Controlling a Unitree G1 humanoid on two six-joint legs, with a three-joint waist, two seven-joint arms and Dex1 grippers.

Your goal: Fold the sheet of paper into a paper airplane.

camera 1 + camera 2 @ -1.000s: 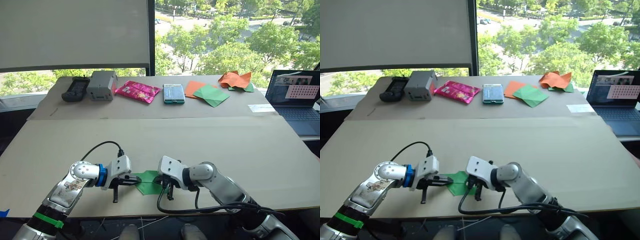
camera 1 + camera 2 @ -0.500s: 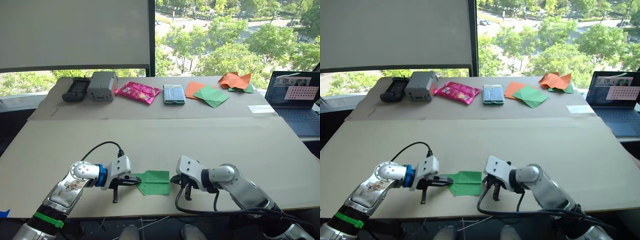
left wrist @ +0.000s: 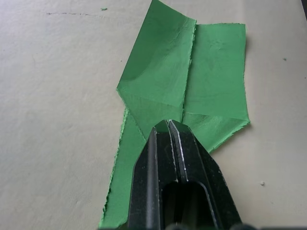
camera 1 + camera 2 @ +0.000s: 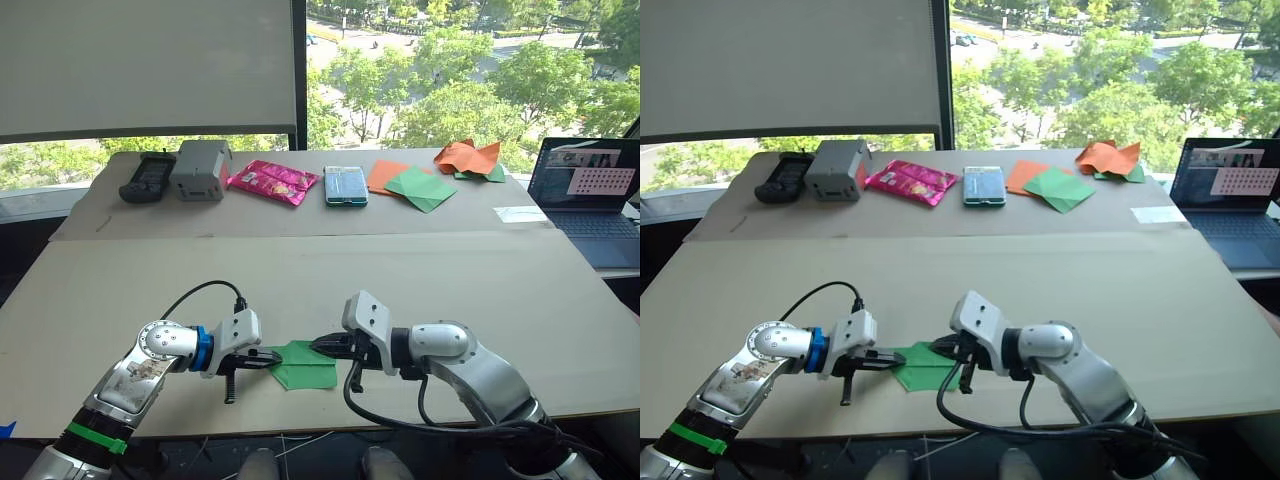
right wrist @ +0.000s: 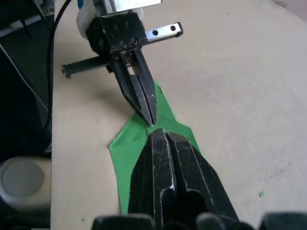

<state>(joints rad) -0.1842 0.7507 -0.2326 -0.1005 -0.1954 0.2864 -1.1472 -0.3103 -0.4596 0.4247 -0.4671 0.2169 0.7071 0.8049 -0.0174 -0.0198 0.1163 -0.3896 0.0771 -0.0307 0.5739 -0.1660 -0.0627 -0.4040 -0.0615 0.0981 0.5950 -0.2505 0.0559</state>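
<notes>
Green paper point(image 4: 303, 365), a creased and partly folded sheet, lies flat near the front edge of the tan table point(image 4: 400, 270), between the two grippers. The left gripper point(image 4: 277, 362) reaches in from the sheet's left side; its two black fingers are pressed together at the tips, and in the left wrist view the tips sit over the paper's folded layers, pressing on or pinching its edge, though I cannot tell which. The right gripper point(image 4: 318, 344) comes in from the right, raised above the table, its fingers also closed tight with their tips over the sheet's right part. In the right wrist view the two sets of tips nearly meet, point to point, above the paper's centre fold.

Along the far side of the table lie a black controller point(image 4: 146, 178), a grey box point(image 4: 200, 169), a pink snack bag point(image 4: 270, 181), a small plastic case, flat orange and green sheets point(image 4: 410, 184) and crumpled orange paper point(image 4: 470, 157). A laptop point(image 4: 588, 190) stands open at the right.
</notes>
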